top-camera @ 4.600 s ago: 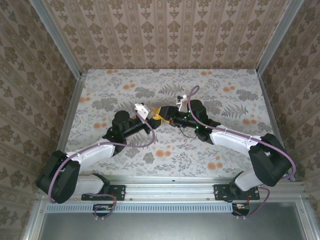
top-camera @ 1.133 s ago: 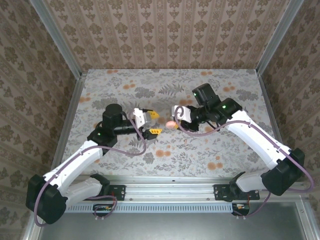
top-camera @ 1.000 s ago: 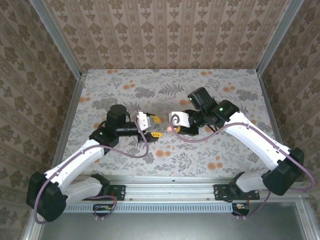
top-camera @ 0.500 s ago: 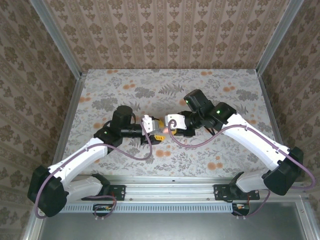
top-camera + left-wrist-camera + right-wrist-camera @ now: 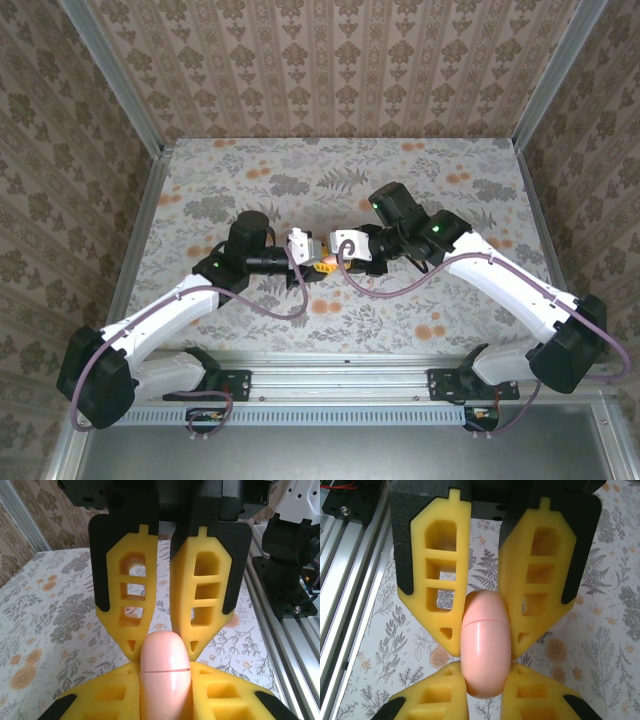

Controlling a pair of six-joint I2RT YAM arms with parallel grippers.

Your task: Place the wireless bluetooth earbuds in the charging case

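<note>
The charging case (image 5: 326, 258) is a smooth pink capsule with a thin seam around it, closed, held above the table's middle. My left gripper (image 5: 316, 259) is closing on one end of it and my right gripper (image 5: 337, 255) is shut on the other, tip to tip. In the left wrist view the case (image 5: 165, 672) sits between my own yellow fingers (image 5: 100, 700), with the left gripper (image 5: 165, 685) closing on it. In the right wrist view the case (image 5: 486, 640) is pinched by the right gripper (image 5: 486, 680), the opposing fingers (image 5: 440, 580) beyond it. The earbuds are hidden.
The flower-printed table (image 5: 250, 180) spreads out below both arms. A metal rail (image 5: 340, 380) runs along the near edge, with patterned walls on three sides. A small pinkish disc (image 5: 131, 612) shows on the table through a finger opening.
The right gripper carried the pink case leftward while the left gripper came in from the left. The left jaws, open before, are closing on the case.
</note>
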